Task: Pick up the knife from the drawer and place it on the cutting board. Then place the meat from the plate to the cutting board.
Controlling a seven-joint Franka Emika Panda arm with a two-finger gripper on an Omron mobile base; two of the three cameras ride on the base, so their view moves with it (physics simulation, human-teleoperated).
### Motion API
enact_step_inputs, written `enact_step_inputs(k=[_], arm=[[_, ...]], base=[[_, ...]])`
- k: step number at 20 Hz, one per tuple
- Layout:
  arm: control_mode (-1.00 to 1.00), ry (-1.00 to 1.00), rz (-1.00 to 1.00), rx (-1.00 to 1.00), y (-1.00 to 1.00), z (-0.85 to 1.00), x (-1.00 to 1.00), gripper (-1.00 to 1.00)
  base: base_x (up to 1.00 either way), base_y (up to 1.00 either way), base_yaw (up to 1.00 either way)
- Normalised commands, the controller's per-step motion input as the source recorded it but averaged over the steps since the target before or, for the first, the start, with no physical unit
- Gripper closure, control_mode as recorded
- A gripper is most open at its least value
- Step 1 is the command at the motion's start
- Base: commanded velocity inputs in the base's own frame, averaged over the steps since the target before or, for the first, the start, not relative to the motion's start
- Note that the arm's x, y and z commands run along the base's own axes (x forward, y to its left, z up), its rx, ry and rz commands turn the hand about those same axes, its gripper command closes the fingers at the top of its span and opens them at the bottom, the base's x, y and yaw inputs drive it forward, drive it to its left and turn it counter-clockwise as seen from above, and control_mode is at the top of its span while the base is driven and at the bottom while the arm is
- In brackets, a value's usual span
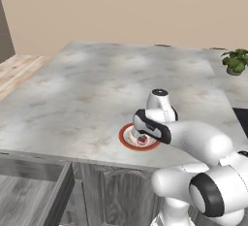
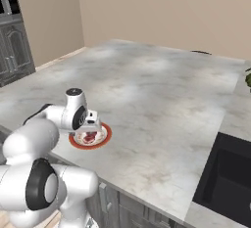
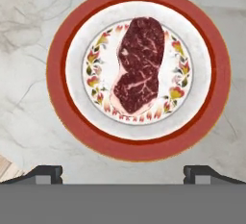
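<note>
Standing open at the lower left of the left base view, the drawer (image 1: 46,196) juts out from the cabinet front under the desk (image 1: 97,89), to the left of the plate (image 1: 127,139) and below it; what lies inside the drawer cannot be made out. On the marbled desk the plate sits close to the near edge, its red-orange rim showing beside the arm's wrist. The meat (image 1: 142,140) lies on the plate's white centre, a dark red piece with pale marbling; in the hand view it rests lengthwise across the middle of the plate (image 3: 72,117), inside a ring of small painted flowers. The pincer (image 3: 123,172) hangs right above the plate, pointing down at it, with its two dark tips spread wide apart, one on each side of the plate's near rim, and nothing between them. In the right base view the hand is just above the plate (image 2: 105,136) and the meat (image 2: 89,137). Far to the right of the plate, at the desk's far corner, stands a small green plant (image 1: 236,61).
</note>
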Motion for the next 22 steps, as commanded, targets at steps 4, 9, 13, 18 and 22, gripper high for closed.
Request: enact_step_inputs(k=[4, 9, 13, 18, 22], arm=[[-1.0, 0.0, 0.0, 0.0, 0.0, -0.26, 0.35, -1.0], [-1.0, 0.0, 0.0, 0.0, 0.0, -0.2, 0.25, -1.0], [-1.0, 0.0, 0.0, 0.0, 0.0, -0.18, 0.24, -1.0], [-1.0, 0.0, 0.0, 0.0, 0.0, -0.2, 0.26, -1.0], [-1.0, 0.01, 0.0, 0.0, 0.0, -0.2, 0.28, -1.0]], base=[[0.0, 0.0, 0.0], [0.0, 0.0, 0.0], [0.0, 0.0, 0.0], [0.0, 0.0, 0.0], [0.0, 0.0, 0.0]])
